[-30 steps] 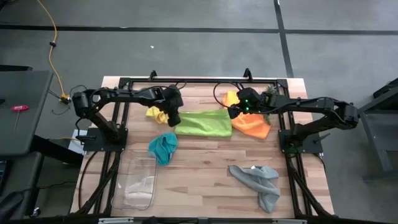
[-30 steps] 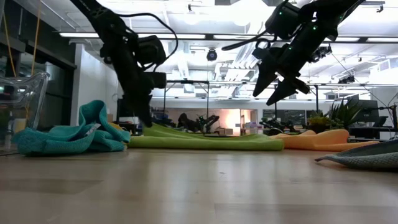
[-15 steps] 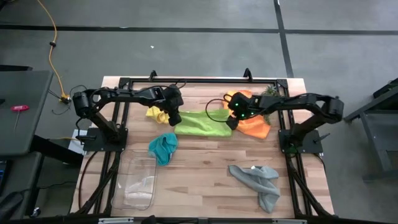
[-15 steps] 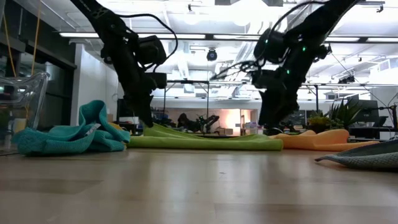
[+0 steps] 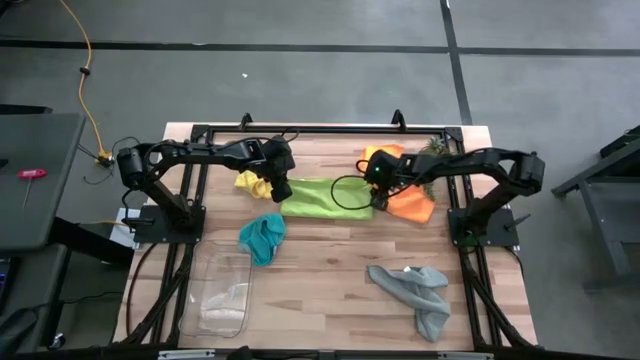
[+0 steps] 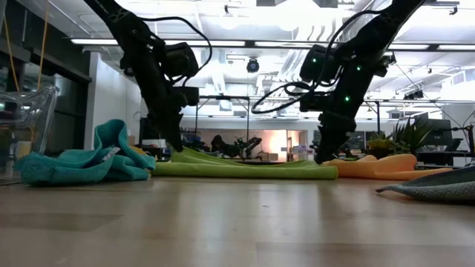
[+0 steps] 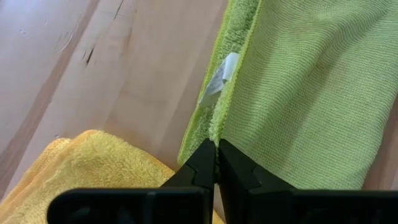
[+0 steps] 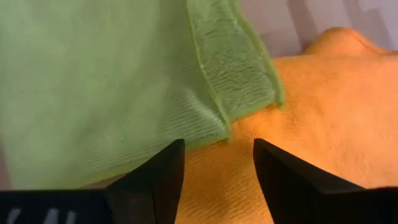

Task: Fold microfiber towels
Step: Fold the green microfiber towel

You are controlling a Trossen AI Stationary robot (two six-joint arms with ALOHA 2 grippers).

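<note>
Nearest the front edge lie the grey towel (image 5: pixel 415 292) and the teal towel (image 5: pixel 262 237) — both crumpled and untouched. Farther back, the lime green towel (image 5: pixel 325 196) is spread flat between the arms. At its left end, the left gripper (image 5: pixel 281 190) has its fingers pinched together on the hem, beside the yellow towel (image 5: pixel 250 184). At its right end, the right gripper (image 5: pixel 377 199) hovers spread apart, holding nothing, over the corner lapping the orange towel (image 5: pixel 410 203). Folding the green one seems in hand — next, that gripper should pinch this corner alone.
</note>
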